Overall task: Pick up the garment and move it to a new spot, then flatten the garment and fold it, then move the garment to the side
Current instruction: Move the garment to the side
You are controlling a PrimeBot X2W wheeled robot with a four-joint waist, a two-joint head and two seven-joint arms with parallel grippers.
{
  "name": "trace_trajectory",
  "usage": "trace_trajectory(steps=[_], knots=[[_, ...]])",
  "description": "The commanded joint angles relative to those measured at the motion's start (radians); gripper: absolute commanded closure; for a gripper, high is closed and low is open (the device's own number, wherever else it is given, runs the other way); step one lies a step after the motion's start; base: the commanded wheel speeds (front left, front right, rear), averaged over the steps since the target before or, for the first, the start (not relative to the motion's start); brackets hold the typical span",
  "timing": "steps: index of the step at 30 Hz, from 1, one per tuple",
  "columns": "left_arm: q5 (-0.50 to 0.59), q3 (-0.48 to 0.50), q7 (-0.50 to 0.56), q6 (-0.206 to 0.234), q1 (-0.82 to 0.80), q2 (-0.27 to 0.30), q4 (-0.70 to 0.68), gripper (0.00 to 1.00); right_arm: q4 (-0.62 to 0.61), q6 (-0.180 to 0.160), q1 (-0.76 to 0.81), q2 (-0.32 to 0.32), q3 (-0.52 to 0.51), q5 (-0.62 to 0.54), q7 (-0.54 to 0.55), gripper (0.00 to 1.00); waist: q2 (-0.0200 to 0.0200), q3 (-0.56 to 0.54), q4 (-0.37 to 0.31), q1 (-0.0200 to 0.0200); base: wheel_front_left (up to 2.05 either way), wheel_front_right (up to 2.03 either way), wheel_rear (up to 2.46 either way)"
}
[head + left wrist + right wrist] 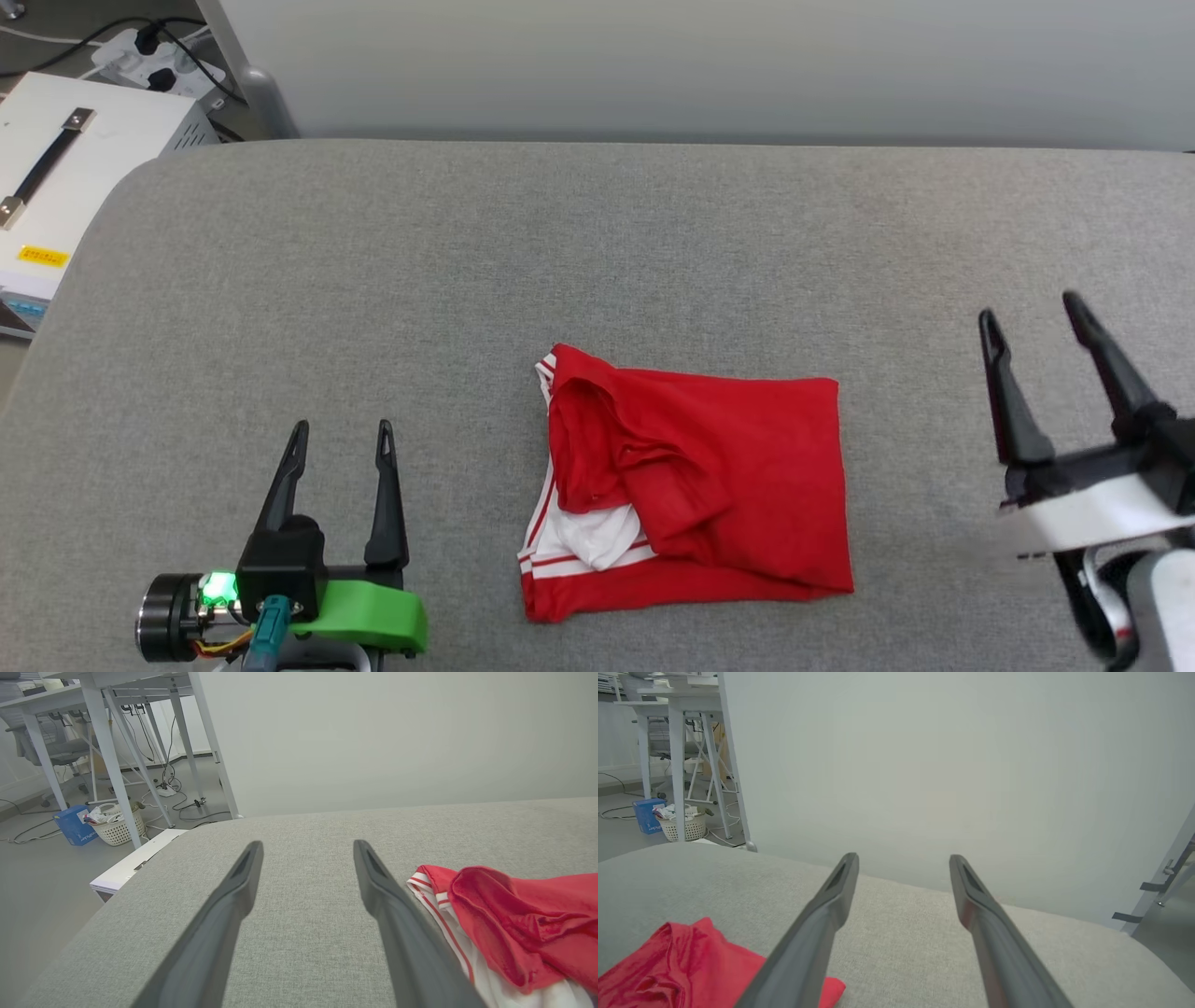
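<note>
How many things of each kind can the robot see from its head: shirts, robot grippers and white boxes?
Red jersey T-shirt with red-white striped trim: 1
Dark two-fingered grippers, left gripper and right gripper, both with jaws open: 2
White box with a black strap handle: 1
Total: 4

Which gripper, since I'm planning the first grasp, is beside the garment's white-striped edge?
The left gripper, the one with the green casing; the garment's white trim faces it, while the right gripper faces plain red cloth.
</note>
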Motion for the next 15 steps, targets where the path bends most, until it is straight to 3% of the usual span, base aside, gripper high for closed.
trace_trajectory(steps=[1,5,11,15], knots=[[0.0,0.002,-0.006,-0.005,-0.01,-0.001,0.0,0.0,-0.001,-0.001,-0.054,-0.038,0.016,0.0,-0.003,0.0,0.0,0.014,0.002,0.0,0.0,0.0,0.0],[-0.001,0.002,-0.006,-0.007,-0.026,-0.004,0.002,0.0,0.031,-0.001,-0.171,-0.149,0.119,0.091,0.116,0.0,0.0,0.033,0.007,0.0,0.0,0.0,0.0],[0.0,0.002,-0.006,-0.007,-0.042,-0.008,0.004,0.0,0.068,-0.001,-0.297,-0.304,0.307,0.368,0.5,0.0,0.0,0.052,0.013,0.0,0.0,0.0,0.0],[0.002,0.0,-0.006,-0.007,-0.053,-0.012,0.002,0.0,0.078,-0.001,-0.317,-0.371,0.391,0.538,0.729,0.0,0.0,0.07,0.021,0.0,0.0,0.0,0.0]])
